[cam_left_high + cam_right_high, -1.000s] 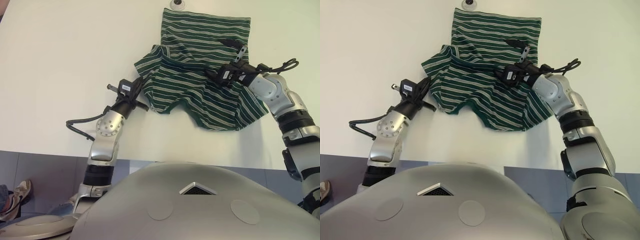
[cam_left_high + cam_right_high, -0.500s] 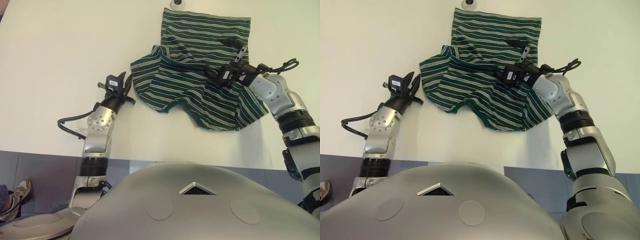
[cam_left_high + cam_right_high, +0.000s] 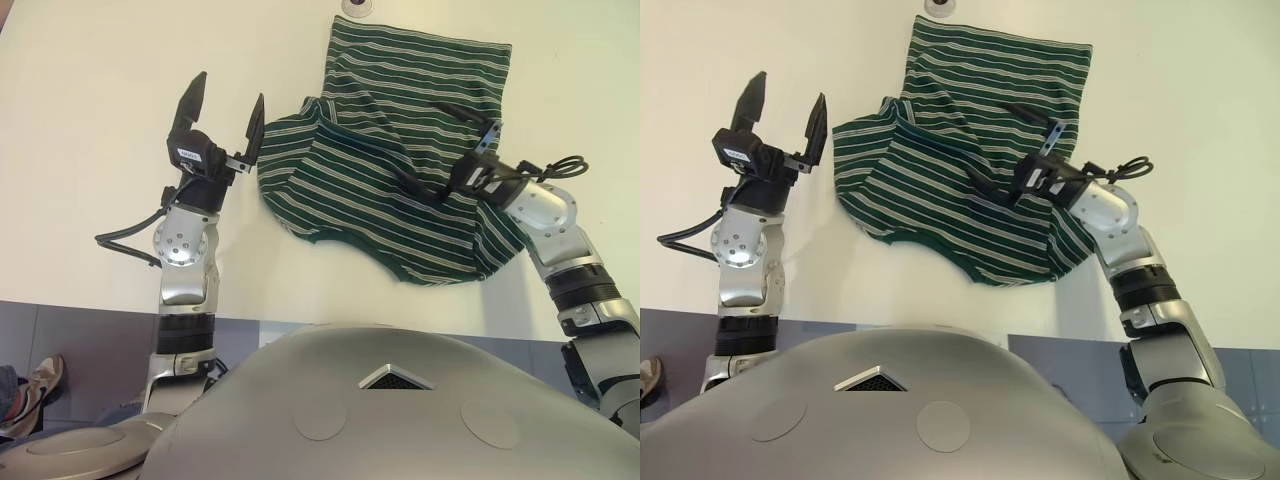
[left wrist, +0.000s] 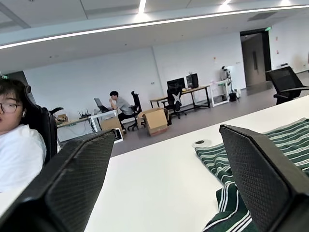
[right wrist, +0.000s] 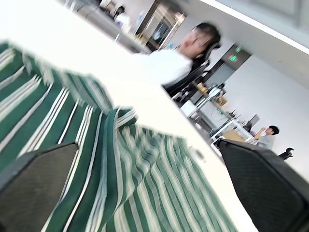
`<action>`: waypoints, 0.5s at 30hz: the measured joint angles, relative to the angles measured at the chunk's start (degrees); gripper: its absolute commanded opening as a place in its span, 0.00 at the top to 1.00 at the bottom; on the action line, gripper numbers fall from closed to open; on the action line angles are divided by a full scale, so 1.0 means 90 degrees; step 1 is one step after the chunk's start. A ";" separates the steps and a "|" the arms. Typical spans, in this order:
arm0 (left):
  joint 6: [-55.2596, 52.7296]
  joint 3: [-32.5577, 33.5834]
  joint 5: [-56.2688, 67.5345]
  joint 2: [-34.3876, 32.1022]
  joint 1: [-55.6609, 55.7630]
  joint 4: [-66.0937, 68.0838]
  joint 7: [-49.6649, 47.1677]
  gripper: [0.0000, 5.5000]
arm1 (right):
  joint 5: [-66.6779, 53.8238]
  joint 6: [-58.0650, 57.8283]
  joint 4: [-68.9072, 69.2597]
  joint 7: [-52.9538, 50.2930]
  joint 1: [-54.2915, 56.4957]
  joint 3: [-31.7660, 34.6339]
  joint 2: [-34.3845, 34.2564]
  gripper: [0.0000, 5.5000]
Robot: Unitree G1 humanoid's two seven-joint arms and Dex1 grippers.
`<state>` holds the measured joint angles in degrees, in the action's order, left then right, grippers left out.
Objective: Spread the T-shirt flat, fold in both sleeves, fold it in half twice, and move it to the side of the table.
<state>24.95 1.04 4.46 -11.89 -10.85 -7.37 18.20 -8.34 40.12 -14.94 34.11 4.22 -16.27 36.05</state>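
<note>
Spreading step, judged not finished: the T-shirt (image 3: 340,170), dark green with white stripes, lies in the upper middle of the head view on the white table (image 3: 100,100). It is bunched rather than flat. A raised ridge of cloth runs across its left half, and the near hem curves instead of lying straight. Its far edge sits just short of a small round disc (image 3: 356,6) at the top edge of the frame.

Left gripper (image 3: 228,95): upper left of centre, standing up off the table with fingertips pointing away from the robot. Jaws spread wide, nothing between them. One finger is just beside the shirt's left edge; it does not touch. Judgement: it is lifting clear of the shirt.

Right gripper (image 3: 985,137): right of centre, over the shirt's middle and right side. Jaws also wide apart, no cloth pinched. The right wrist view shows striped fabric lying below and between the two pads. Whether the fingers press on the cloth or hover above it cannot be told. Judgement: the arm is at the body of the shirt; whether it is working there or lifting off stays open.

Sleeve folds not yet made.
</note>
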 measured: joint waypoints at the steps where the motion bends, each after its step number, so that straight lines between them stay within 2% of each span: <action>1: 0.0137 0.0031 -0.0066 -0.0075 0.0022 0.0009 0.0006 0.16 | -0.0146 -0.0066 0.0111 0.0090 -0.0059 0.0067 0.0003 0.02; 3: 0.0510 0.0091 -0.0510 -0.0329 0.0213 0.0099 -0.0020 0.11 | -0.0468 -0.0196 0.0404 0.0306 -0.0232 0.0285 0.0035 0.02; 6: 0.0988 -0.0205 -0.2365 -0.0877 0.0646 0.0779 -0.0372 0.03 | -0.0629 -0.0372 0.0569 0.0557 -0.0347 0.0606 0.0193 0.02; 8: 0.0968 -0.0421 -0.3525 -0.1170 0.0965 0.1359 -0.0869 0.03 | -0.0712 -0.0397 0.0653 0.0749 -0.0549 0.0729 0.0240 0.02; 10: 0.0382 -0.0627 -0.4964 -0.1560 0.1560 0.2242 -0.1833 0.03 | -0.0896 -0.0439 0.0794 0.1068 -0.0811 0.0856 0.0384 0.02; 15: 0.0520 -0.1601 -0.6021 -0.2186 0.2006 0.2774 -0.2194 0.03 | -0.1228 -0.0610 0.0931 0.1490 -0.0899 0.1120 0.0409 0.02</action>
<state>29.63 -13.37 -49.73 -31.56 7.21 17.60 -1.54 -19.39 34.64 -6.56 47.53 -3.87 -6.19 39.73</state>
